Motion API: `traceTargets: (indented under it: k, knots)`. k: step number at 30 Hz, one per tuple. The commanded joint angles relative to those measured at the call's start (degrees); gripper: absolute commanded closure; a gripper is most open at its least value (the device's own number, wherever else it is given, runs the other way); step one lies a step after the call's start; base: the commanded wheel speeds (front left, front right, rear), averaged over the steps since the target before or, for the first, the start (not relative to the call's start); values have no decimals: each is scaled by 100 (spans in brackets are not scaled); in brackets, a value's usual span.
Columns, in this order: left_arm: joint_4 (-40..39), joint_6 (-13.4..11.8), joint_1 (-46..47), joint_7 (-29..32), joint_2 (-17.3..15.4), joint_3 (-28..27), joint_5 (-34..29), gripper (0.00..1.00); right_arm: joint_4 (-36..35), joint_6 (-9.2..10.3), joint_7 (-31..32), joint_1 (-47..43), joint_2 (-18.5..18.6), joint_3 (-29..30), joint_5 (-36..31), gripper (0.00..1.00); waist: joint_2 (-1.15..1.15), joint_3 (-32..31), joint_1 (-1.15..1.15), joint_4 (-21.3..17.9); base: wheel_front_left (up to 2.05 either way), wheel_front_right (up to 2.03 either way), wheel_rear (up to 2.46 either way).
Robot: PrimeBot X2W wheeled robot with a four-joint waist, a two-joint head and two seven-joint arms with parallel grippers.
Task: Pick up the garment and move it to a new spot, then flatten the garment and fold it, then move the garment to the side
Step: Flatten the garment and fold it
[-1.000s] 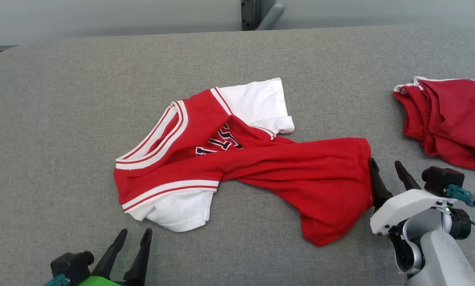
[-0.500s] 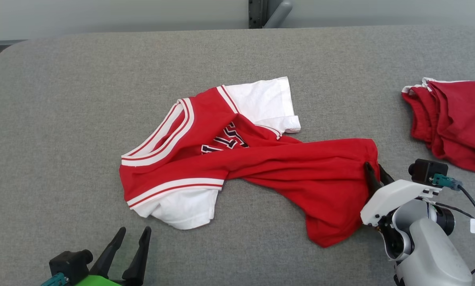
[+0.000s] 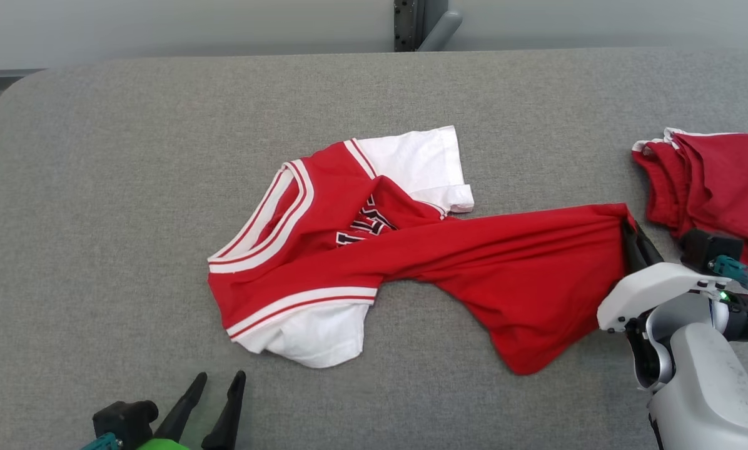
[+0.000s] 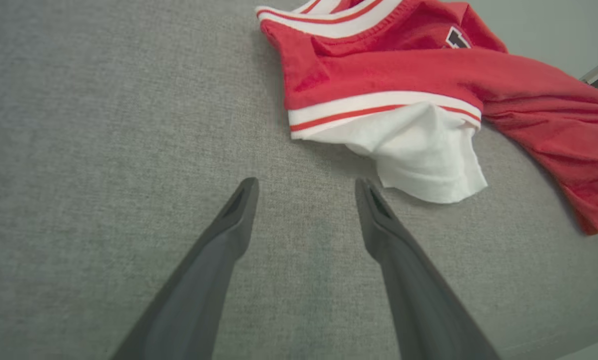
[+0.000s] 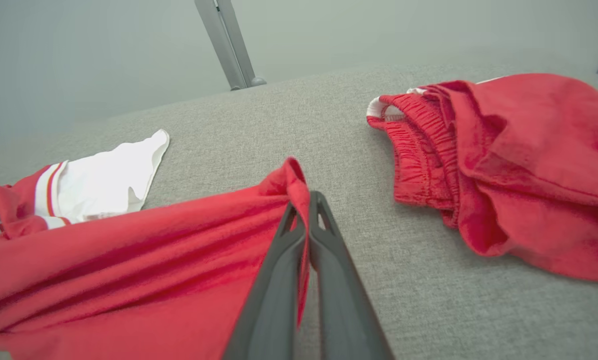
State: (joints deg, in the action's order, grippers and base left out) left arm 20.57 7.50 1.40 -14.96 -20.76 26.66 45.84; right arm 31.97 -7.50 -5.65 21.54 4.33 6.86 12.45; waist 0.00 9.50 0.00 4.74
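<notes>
The garment [image 3: 411,256] is a red jersey with white sleeves and striped trim, lying crumpled across the middle of the grey table [image 3: 99,187]. My right gripper [image 3: 631,230] is shut on the jersey's hem corner at its right end, and the cloth stretches taut toward it. In the right wrist view the red hem [image 5: 291,182] is pinched between the closed fingers [image 5: 324,240]. My left gripper [image 3: 219,382] stands open at the lower left, just short of the white sleeve [image 4: 419,155]. Its own fingers [image 4: 234,220] hover apart over bare table.
A second red piece of clothing [image 3: 712,187] with an elastic waistband [image 5: 419,150] lies bunched at the table's right edge, close beside my right gripper. A metal post [image 3: 411,25] stands behind the table's far edge.
My right gripper has closed on the jersey's hem corner and drawn it up and to the right, stretching the red body. The head view has shifted slightly. The left gripper stays open.
</notes>
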Motion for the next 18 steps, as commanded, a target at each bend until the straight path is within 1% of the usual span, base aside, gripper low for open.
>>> traceTargets:
  k: [1, 5, 8, 9, 10, 13, 15, 16, 18]
  knots:
    - [106, 0, 191, 6, 25, 61, 53, 0, -133, 3, -9, -80, -11, 63, -121, 100, 0, -18, 0, -26, 0, 0, 0]
    - [398, 0, 498, 78, 152, 323, 334, 0, -462, 3, 170, -212, -50, 75, -310, 100, 0, -32, 0, -73, 0, 0, 0]
    - [607, 0, 726, 255, 191, 593, 476, 0, -645, 3, 302, -287, -84, 19, -348, 100, 0, -40, 0, -135, 0, 0, 0]
    - [686, 0, 801, 309, 187, 664, 497, 2, -702, 3, 338, -316, -92, -2, -356, 100, 0, -42, 0, -153, 0, 0, 0]
    - [686, 0, 801, 309, 187, 664, 497, 2, -702, 3, 338, -316, -92, -2, -356, 100, 0, -42, 0, -153, 0, 0, 0]
    - [913, 0, 992, 279, 188, 803, 500, 16, -841, 3, 442, -379, -110, -48, -361, 100, 0, -42, 0, -206, 0, 0, 0]
    - [1022, 0, 1088, 205, 211, 846, 503, 30, -936, 3, 487, -408, -115, -65, -362, 100, 0, -51, 0, -233, 0, 0, 0]
    - [1051, 0, 1133, 161, 216, 858, 495, 52, -978, 3, 509, -430, -119, -69, -365, 100, 0, -57, 0, -245, 0, 0, 0]
    - [1070, 0, 1224, 52, 191, 909, 418, 100, -1078, 3, 580, -511, -126, -81, -360, 100, 0, -96, 0, -276, 0, 0, 0]
